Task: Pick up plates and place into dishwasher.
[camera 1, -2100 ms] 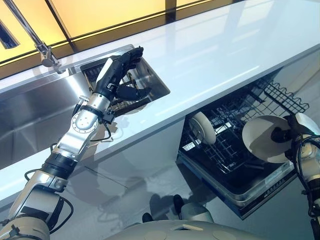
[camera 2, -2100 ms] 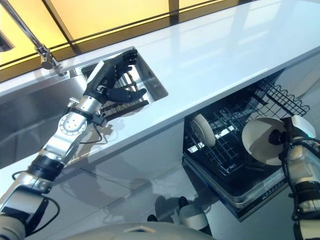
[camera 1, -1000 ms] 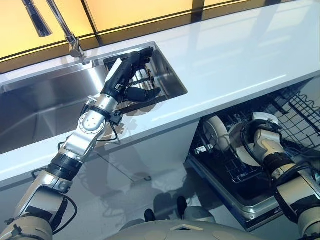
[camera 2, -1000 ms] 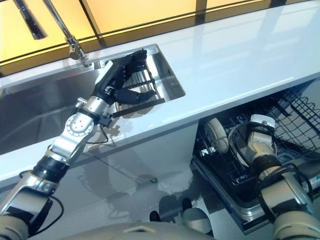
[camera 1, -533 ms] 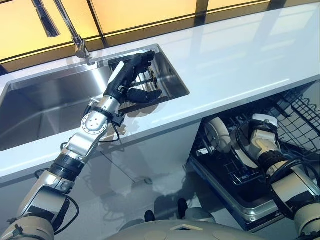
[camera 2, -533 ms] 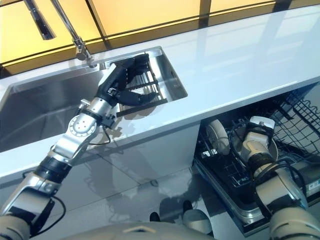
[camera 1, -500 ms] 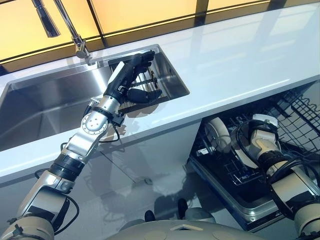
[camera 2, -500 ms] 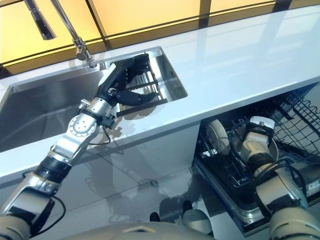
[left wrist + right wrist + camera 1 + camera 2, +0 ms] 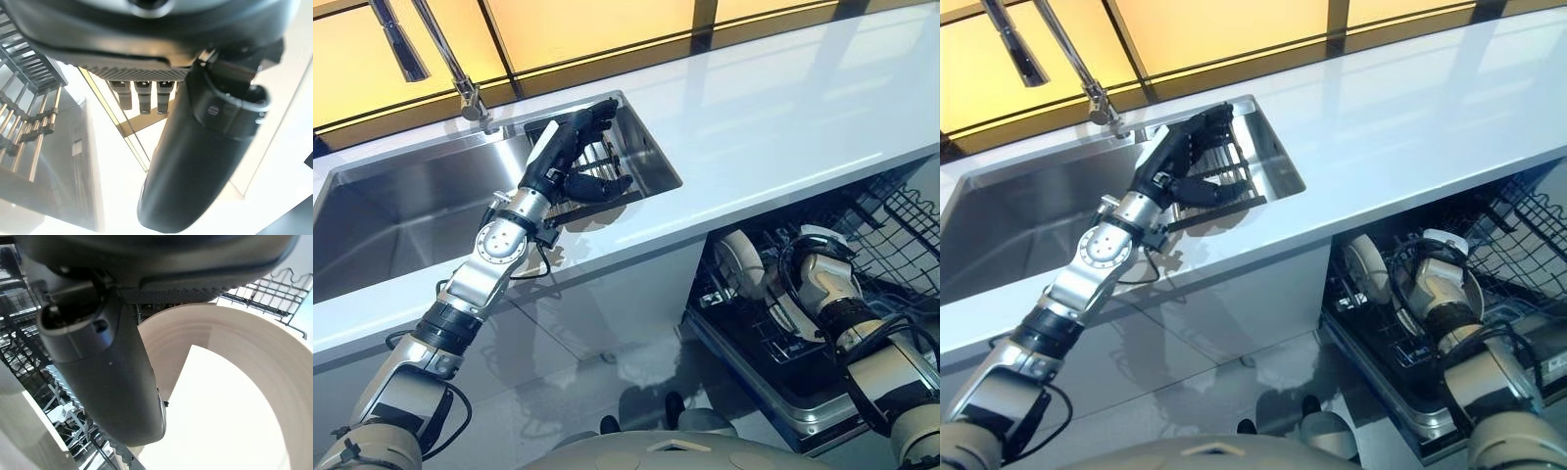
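Note:
My right hand (image 9: 824, 279) is down inside the open dishwasher's lower rack (image 9: 891, 211), open at a cream plate (image 9: 234, 396) it has just let go. In the right wrist view the thumb (image 9: 112, 382) lies across the plate's face, with rack wires behind it. The released plate stands on edge just right of a second white plate (image 9: 741, 262) that is upright in the rack. My left hand (image 9: 566, 162) hovers open over the dark drying rack (image 9: 617, 157) at the sink's right end, fingers (image 9: 139, 95) straight and thumb spread, holding nothing.
A steel sink (image 9: 401, 215) with a tall faucet (image 9: 460, 83) is set in the long white countertop (image 9: 783, 108). The dishwasher rack juts out below the counter's front edge at the right. A glossy cabinet front fills the space under the sink.
My right hand has carried the plate from out in front of the dishwasher down into the lower rack, beside the standing plate. The left hand stays over the sink rack. The camera has shifted.

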Controlling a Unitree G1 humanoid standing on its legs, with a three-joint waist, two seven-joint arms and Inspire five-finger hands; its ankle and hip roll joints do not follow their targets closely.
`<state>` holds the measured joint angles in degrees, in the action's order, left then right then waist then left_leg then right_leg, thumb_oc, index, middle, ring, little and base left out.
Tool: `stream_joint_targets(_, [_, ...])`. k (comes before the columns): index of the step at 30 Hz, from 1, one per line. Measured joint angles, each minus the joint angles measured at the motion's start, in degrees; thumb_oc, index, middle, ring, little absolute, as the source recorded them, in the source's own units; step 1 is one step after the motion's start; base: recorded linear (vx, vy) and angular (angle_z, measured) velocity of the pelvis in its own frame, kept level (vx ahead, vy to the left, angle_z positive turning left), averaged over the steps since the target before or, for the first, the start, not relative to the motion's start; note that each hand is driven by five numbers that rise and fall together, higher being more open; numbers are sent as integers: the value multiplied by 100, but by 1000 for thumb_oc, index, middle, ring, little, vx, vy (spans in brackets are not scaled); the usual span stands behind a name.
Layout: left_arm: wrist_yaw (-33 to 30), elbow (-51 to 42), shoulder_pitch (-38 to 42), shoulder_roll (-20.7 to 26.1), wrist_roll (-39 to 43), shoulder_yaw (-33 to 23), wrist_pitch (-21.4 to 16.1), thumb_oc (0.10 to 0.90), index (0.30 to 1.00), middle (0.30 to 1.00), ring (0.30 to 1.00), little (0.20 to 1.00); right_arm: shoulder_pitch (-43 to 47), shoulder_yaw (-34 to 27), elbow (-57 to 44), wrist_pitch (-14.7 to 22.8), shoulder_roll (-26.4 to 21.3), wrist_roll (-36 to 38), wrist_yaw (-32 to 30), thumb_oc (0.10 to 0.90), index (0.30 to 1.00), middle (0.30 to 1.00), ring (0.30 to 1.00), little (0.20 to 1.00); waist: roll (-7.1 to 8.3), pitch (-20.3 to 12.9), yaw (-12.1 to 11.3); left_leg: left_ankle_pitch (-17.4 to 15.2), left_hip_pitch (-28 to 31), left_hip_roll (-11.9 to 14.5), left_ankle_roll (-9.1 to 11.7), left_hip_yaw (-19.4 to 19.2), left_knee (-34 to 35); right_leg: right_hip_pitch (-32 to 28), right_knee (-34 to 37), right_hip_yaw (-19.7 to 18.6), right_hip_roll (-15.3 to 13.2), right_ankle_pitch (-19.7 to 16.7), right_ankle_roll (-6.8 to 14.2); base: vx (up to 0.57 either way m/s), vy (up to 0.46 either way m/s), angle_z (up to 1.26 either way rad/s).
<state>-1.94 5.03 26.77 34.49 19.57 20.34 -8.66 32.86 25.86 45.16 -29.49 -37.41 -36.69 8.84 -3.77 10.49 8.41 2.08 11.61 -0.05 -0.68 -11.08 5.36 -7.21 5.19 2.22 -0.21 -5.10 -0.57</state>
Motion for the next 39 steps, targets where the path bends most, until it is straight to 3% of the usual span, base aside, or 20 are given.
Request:
stream_joint_targets(18, [-4, 15, 0, 0, -163, -3, -6, 800, 900, 900, 900, 900, -239, -347, -500, 110, -380, 403, 169, 800, 900, 900, 900, 900, 53, 33, 132, -16, -31, -2, 2, -27, 2, 45, 0, -29, 2, 1, 2, 0, 0, 0])
stream_joint_targets(22, [1, 27, -6, 17, -170, -20, -25, 800, 900, 900, 900, 900, -588, -795, -1051, 206, -612, 526, 137, 800, 900, 900, 900, 900, 78, 51, 142, -27, -50, 2, 5, -103, 1, 82, 0, -63, 9, 0, 2, -6, -5, -5])
stream_joint_targets(28, [7, 29, -6, 34, -173, -27, -28, 800, 900, 900, 900, 900, -629, -992, -1302, 265, -667, 726, 45, 800, 900, 900, 900, 900, 161, 104, 262, -50, -31, 1, 0, -142, 2, 84, 0, -138, 16, 0, 3, 3, -4, -5])
stream_joint_targets(39, [14, 44, -9, 50, -176, -47, -48, 800, 900, 900, 900, 900, -904, -1462, -1995, 346, -758, 990, -87, 800, 900, 900, 900, 900, 163, 114, 308, -67, -31, 1, -1, -155, 2, 96, 1, -157, 20, 18, 29, 0, 0, 0])
